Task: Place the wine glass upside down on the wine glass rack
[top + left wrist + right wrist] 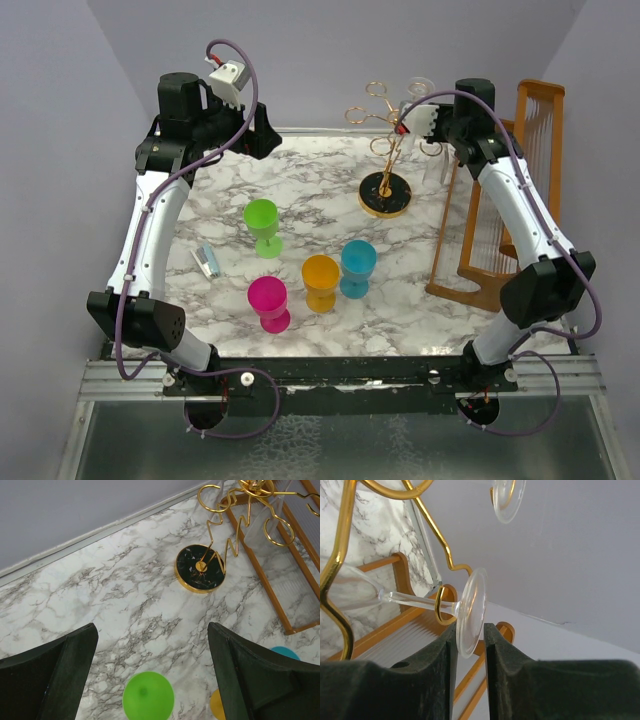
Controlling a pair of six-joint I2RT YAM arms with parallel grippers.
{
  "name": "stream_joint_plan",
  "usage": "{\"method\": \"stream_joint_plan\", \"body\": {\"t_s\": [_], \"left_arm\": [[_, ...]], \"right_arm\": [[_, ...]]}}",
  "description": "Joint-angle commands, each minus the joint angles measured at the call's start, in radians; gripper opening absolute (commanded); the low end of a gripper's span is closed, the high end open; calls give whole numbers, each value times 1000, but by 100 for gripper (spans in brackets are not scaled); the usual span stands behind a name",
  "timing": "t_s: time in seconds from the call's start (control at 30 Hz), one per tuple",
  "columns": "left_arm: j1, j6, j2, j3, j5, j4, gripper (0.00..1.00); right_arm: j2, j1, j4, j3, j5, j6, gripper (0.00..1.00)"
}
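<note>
your right tool (470, 629) is opening around the round foot of the wine glass (410, 599). the disc stands on edge in the narrow gap btwn the two fingers. from the foot the stem runs toward 9 o'clock, thru a gold ring of the wine glass rack (341, 535). the bowl lies past that ring at the left edge, partly behind a gold arm. it looks about sideways in the wrist view, but you can't tell the true tilt.

a second clear disc (507, 500) hangs at 12 o'clock, cut off by the frame edge. in the top view the glass at your right tool is nearly lost against the wall, up by the rack's arms at 1 o'clock from its black base (385, 195).

your left tool (152, 630) is released, fingers wide apart above the desk (300, 180), well apart from the rack. a green cup (148, 696) sits at 6 o'clock, clipped by the bottom edge.
</note>
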Motion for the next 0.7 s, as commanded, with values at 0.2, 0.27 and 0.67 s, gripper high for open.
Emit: {"method": "stream_joint_plan", "body": {"t_s": [0.2,0.27,0.67], "left_arm": [[6,9,-35,-10,10,31,93],[6,9,-38,-14,10,33,93],[6,13,-61,-34,6,46,93]], "right_arm": [[-68,1,25,-40,36,21,31],[-76,1,24,-48,37,22,32],[-118,1,7,-79,41,38,39]]}}
